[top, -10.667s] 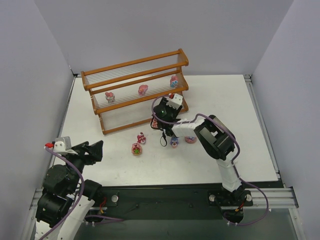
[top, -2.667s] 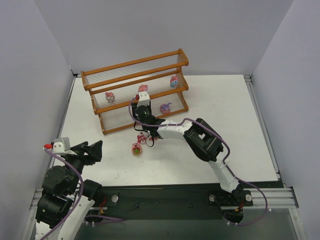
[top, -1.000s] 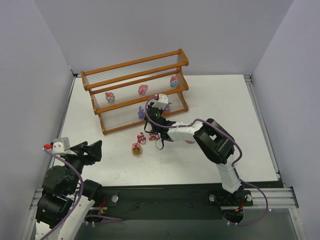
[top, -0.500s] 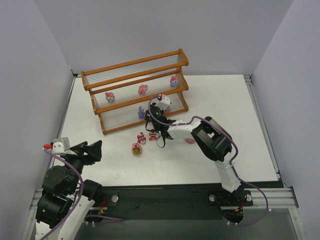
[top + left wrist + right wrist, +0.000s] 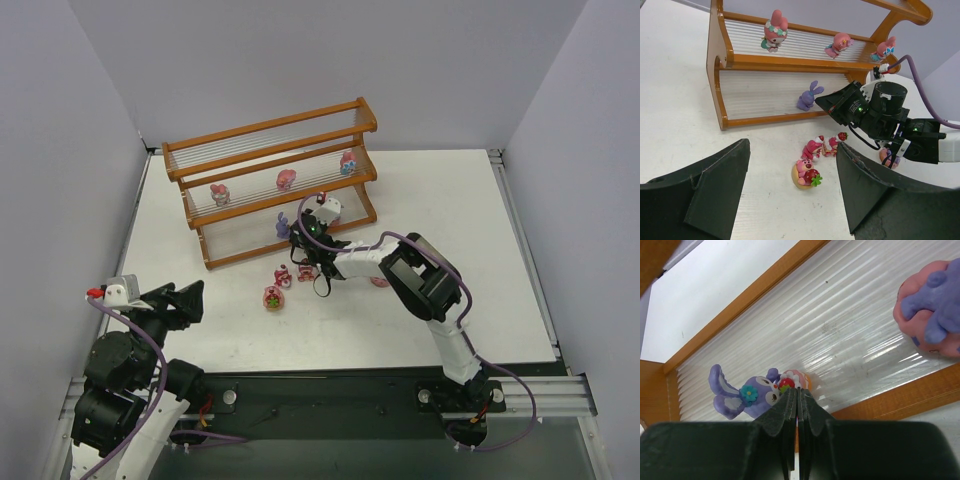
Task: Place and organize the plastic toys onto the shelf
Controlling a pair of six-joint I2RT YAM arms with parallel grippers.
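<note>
On shelf [image 5: 270, 130]: five toys [image 5: 286, 179]; table [image 5: 480, 250]: four. Right hand [image 5: 797, 400] closed, empty; left hand [image 5: 792, 150] wide, empty.

Two figurines now stand on the lowest tier of the shelf [image 5: 270, 128], where neither was in view some ten seconds ago: a purple bunny [image 5: 284, 224] toward the middle and a pink-and-purple toy [image 5: 935, 310] further right. The right end effector [image 5: 796, 395], which had reached left to the bunny's spot, has drawn back rightward. It hangs closed and empty before the tier, between the two newcomers.
</note>
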